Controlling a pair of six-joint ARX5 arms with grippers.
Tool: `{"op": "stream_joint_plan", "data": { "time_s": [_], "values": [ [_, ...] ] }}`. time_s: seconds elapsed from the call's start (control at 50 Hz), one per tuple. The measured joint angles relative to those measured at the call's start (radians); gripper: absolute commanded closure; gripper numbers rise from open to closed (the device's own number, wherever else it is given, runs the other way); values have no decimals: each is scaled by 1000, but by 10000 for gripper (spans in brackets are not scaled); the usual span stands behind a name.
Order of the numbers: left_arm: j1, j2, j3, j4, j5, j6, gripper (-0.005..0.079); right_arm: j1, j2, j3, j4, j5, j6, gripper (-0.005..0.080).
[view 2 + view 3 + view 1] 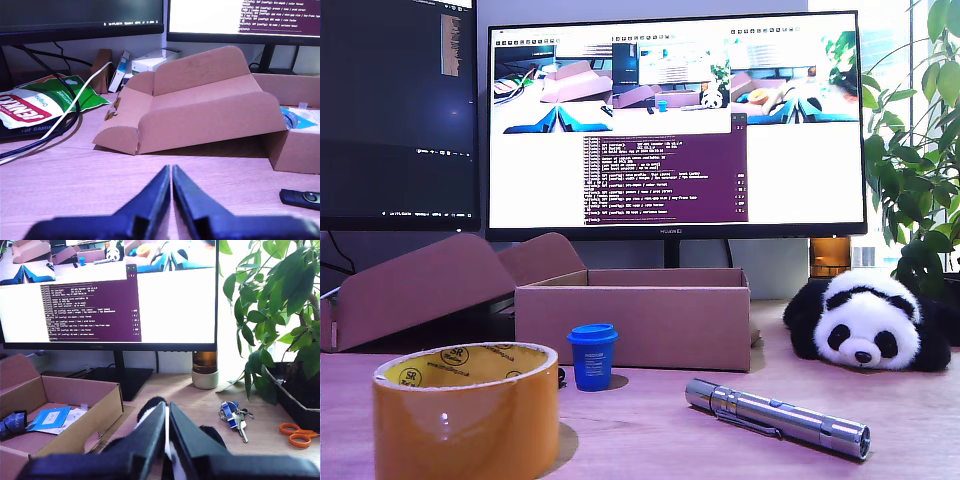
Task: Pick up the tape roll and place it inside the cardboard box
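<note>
Tool [171,172] closed; "JENKKI" snack bag [30,107] nearby

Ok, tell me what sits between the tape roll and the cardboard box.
In the exterior view, a small blue cup stands on the desk between the tape roll and the cardboard box, near the box's front wall.
</note>
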Motion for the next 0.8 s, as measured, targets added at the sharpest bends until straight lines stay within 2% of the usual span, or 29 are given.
{"op": "stream_joint_plan", "data": {
  "time_s": [0.04, 0.14, 0.24, 0.36, 0.44, 0.52, 0.62, 0.72, 0.8],
  "values": [
    [0, 0, -1, 13, 28, 0, 764, 0, -8, 1, -20, -3, 1, 762],
    [0, 0, -2, 87, 75, 0, 764, 0, -68, 1, -195, -3, 3, 762],
    [0, 0, -2, 83, 87, -1, 764, 0, -57, 0, -204, -4, 3, 762],
    [-2, 0, -2, 106, 196, 0, 764, 0, -57, 0, -203, -20, 4, 762],
    [-17, 0, -1, 121, 336, -1, 764, 1, -57, 0, -203, -69, 5, 762],
    [-53, 0, -1, 161, 426, -24, 764, 11, -57, 0, -200, -125, 24, 762],
    [-103, 0, 2, 230, 484, -102, 764, 34, -57, 0, -197, -197, 101, 762],
    [-148, 0, 10, 240, 509, -103, 764, 67, -57, 0, -195, -271, 137, 762],
    [-181, 0, 10, 235, 569, -117, 764, 101, -57, 0, -194, -342, 170, 762]
  ]
}}
